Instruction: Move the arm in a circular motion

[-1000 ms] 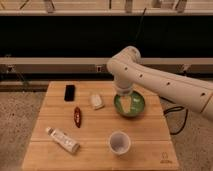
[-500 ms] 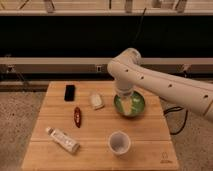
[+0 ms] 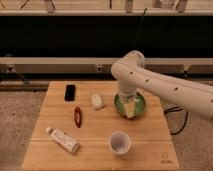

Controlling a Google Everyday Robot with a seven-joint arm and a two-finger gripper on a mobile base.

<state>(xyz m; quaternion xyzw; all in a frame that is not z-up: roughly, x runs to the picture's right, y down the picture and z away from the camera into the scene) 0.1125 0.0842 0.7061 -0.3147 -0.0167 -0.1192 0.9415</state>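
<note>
Over the bowl: gripper (image 3: 130, 111) hangs well above the green bowl (image 3: 141, 103), pointing straight down; it shows only as a pale shape against the green.
Grip: cannot tell how wide it stands, nor whether it has hold of anything.
Arm (image 3: 165, 87): big, white, thick rounded tubes with small dark dots. Comes in from the right edge, rises leftward to a bulbous joint above the table's right rear, then drops steeply toward the bowl.
Table (image 3: 150, 142): pale wood planks, seen from the front and above; a small mark at the near right corner.
Bowl: right rear part of the table, its middle covered by the wrist.
Phone (image 3: 70, 92): black, flat, left rear, well apart from the arm.
Pale lump (image 3: 97, 101): just left of the bowl, not touching it; what it is I cannot tell.
Red packet (image 3: 78, 116): narrow, dark red, lying lengthwise, in front of the phone.
Tube (image 3: 63, 140): white, on its side, slanted, near left corner.
Cup (image 3: 120, 142): white, upright, open top, near front edge, in front of the bowl.
Cable (image 3: 176, 119): dark loop off the table's right side, over the speckled floor (image 3: 20, 115).
</note>
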